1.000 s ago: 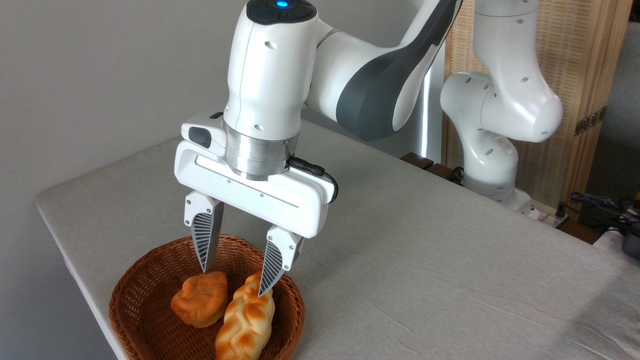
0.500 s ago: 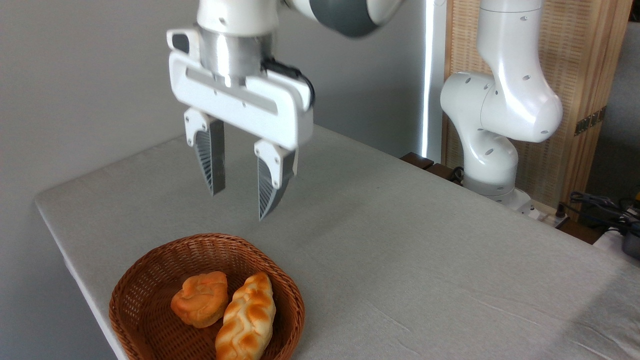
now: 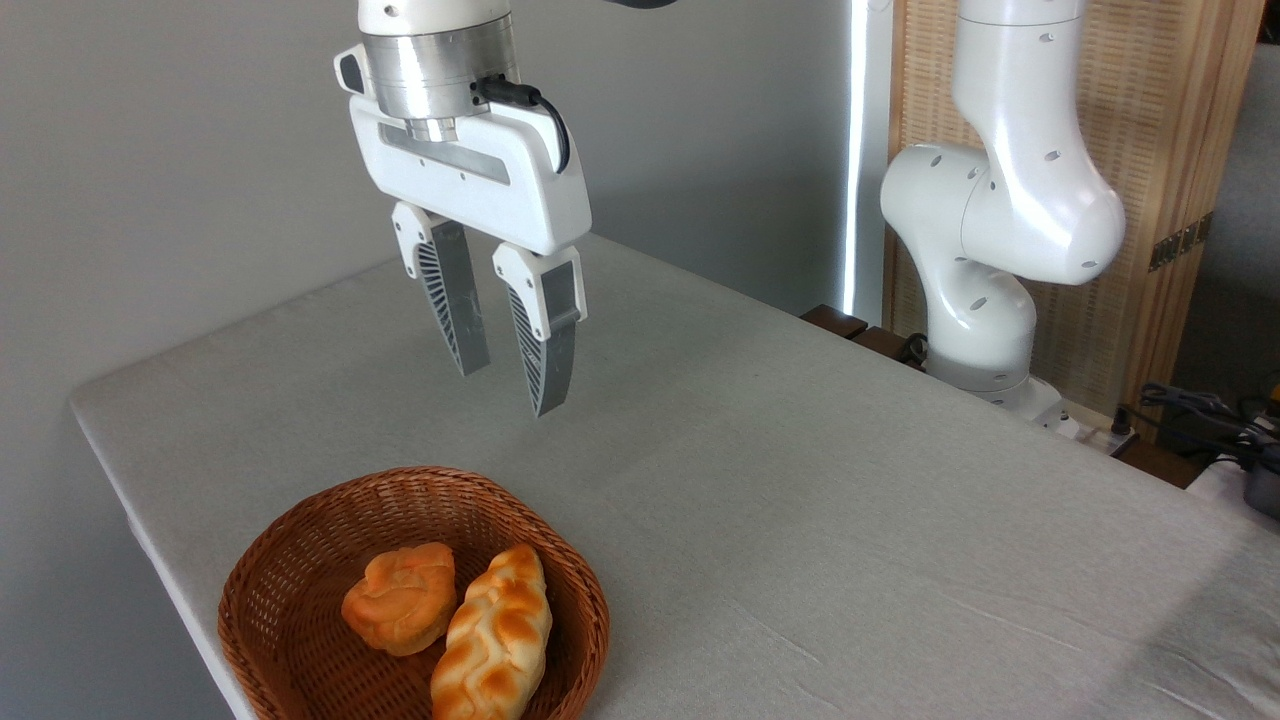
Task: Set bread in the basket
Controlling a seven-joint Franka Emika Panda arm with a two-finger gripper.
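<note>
The bread, a braided pale yellow loaf with toasted bumps, lies inside the brown wicker basket at the front left of the table, leaning against the right side of the rim. My gripper hangs well above and behind the basket, open, with nothing between its fingers.
A small round orange bun lies in the basket just left of the bread, touching it. The grey cloth-covered table stretches back and right. The arm's white base stands at the table's far right edge, with cables beyond it.
The gripper rose from inside the basket, where its fingers flanked the bread's top end, to well above it, then shifted slightly back and turned. The bread stayed in the basket.
</note>
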